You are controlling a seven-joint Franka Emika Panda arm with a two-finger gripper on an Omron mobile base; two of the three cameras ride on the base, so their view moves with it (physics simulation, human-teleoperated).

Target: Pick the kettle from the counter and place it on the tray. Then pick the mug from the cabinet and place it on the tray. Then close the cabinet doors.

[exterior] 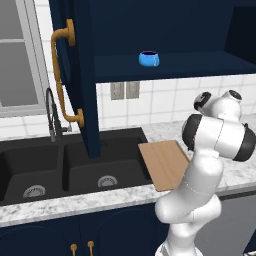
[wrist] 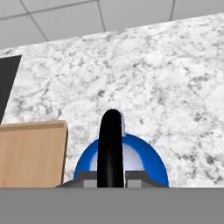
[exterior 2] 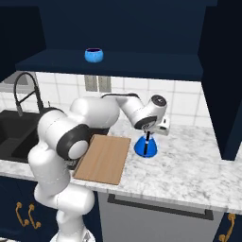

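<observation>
The cabinet stands open, the mug on its shelf. On the worktop, the tray is almost wholly in view. Just right of it stands the kettle, its handle between the pincer fingers; whether they grip it cannot be told

In the hand view the lower part of the kettle is cut off at the bottom, and its spout cannot be made out. The tray is cropped by the left edge there — only one corner is seen. In the left base view the tray's right side is covered by the arm, and the kettle is hidden behind it. The gripper is largely masked by the wrist in the right base view — whether the handle is clamped cannot be told. The mug is too small for its handle to be judged.
</observation>
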